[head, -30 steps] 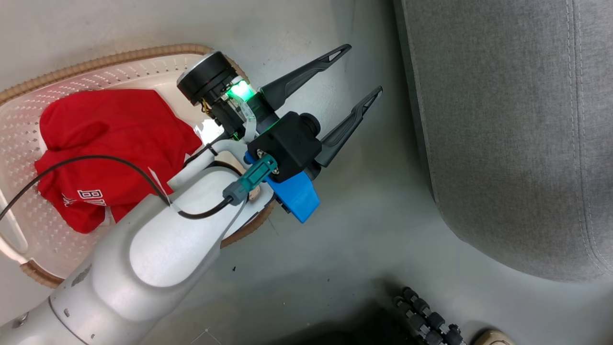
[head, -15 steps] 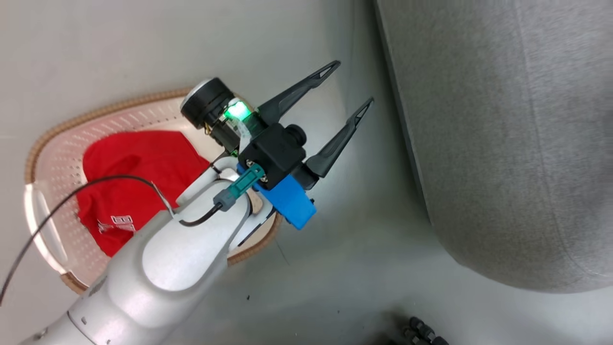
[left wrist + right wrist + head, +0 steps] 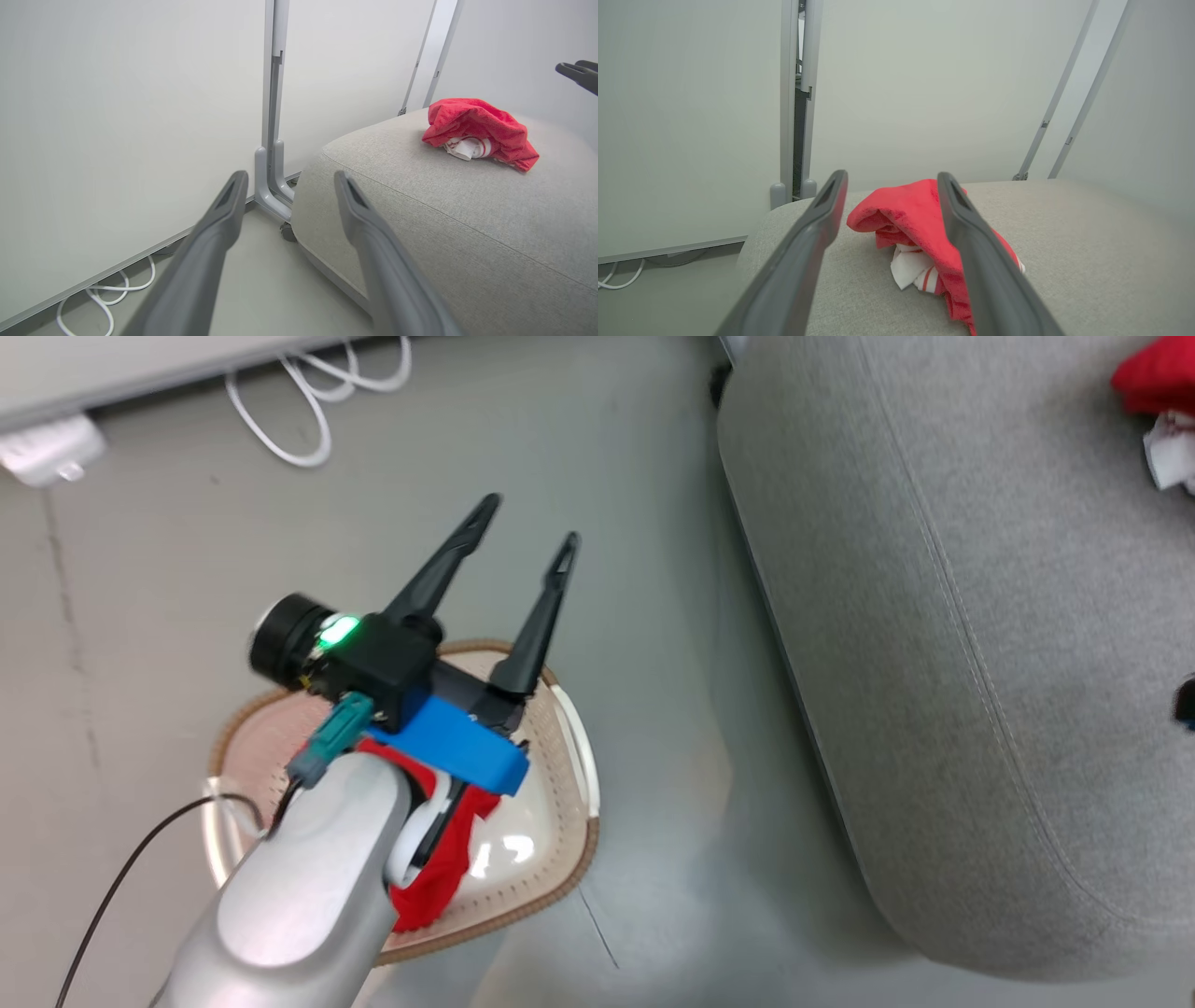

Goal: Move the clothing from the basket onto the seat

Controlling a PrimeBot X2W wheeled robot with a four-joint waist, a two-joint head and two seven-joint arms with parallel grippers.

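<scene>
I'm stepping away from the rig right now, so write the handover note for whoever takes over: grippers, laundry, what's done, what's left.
Left gripper: open, empty, above the floor just past the basket.
Right gripper: open, empty, over the seat, apart from the garment there.
Done: one red garment lies bunched on the seat.
Left: the second red garment is in the basket, partly hidden by the left arm. Pick it up and put it on the seat.

This looks like a lab or test room: bare white partition panels (image 3: 117,116) on grey metal posts (image 3: 271,93) with a caster (image 3: 288,232), a smooth grey floor (image 3: 168,541), and a loose white cable (image 3: 313,460) at 11 o'clock.
</scene>
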